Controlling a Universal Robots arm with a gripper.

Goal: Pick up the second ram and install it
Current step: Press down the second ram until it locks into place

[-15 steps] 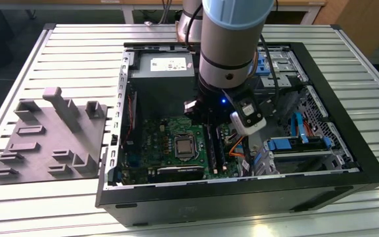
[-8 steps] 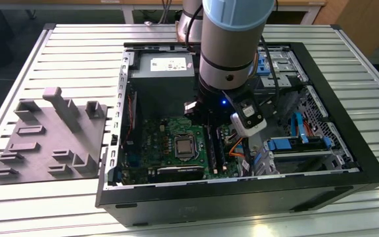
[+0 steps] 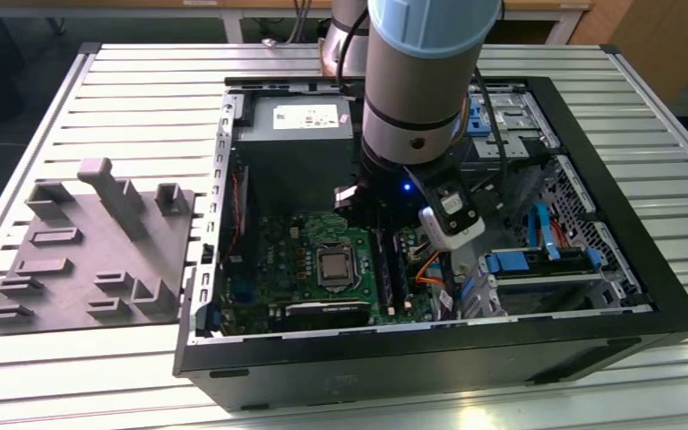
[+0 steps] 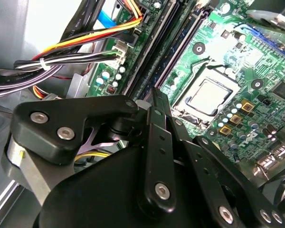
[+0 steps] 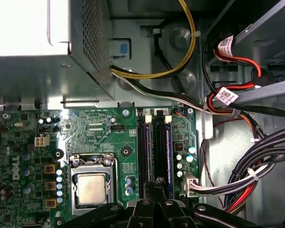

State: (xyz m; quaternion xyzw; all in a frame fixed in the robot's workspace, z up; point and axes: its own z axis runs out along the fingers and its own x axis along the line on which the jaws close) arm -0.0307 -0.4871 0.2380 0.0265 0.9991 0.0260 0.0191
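Second ram [image 5: 168, 156]: a thin dark stick standing on edge in the memory slots of the motherboard [image 5: 99, 137]; in the first wrist view it runs lengthwise in the slot beside the cluster of small capacitors, with its near end hidden under the gripper.
Memory slots [image 5: 147, 152]: long black channels lying side by side, just beside the processor socket [image 5: 91, 187].
Gripper [image 5: 156, 187]: black linkage fingers drawn close together straight above the near end of the slots; I cannot tell whether they pinch the stick or only rest above it.
Gripper in the second wrist view [image 4: 154, 102]: the finger tip sits over the dark slot rows.
Arm [image 3: 422, 81]: reaches down into the open computer case [image 3: 631, 331], over the motherboard's right part in the exterior view.
Holder tray [image 3: 93, 251]: grey plastic blocks on the slatted table [image 3: 141, 98], well apart, to the exterior view's left of the case.
Cables [image 5: 256, 166]: black, red and yellow bundles beside the board.
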